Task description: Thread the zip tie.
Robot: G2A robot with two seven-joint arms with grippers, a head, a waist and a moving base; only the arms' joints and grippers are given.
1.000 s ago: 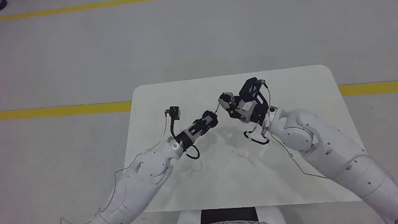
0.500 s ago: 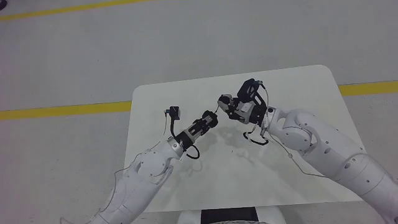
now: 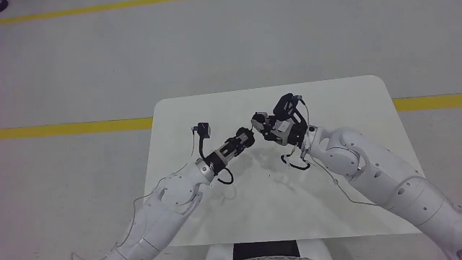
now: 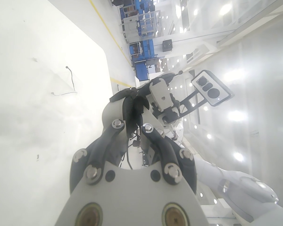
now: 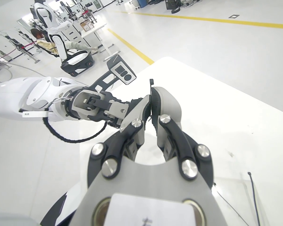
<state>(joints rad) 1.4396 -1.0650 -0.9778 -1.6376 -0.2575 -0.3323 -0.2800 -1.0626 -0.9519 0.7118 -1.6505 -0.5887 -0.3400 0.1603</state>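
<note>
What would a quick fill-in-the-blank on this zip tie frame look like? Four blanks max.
1. The right gripper is shut on a thin black ____.
2. A spare zip tie lies loose on the white ____.
3. The left gripper points toward the ____ gripper, close to tip to tip.
4. The floor stripe beside the table is ____.

Missing words: zip tie; table; right; yellow.

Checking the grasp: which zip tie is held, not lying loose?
The zip tie pinched in the right gripper, head poking out past it; the spare ties lie on the table.
</note>
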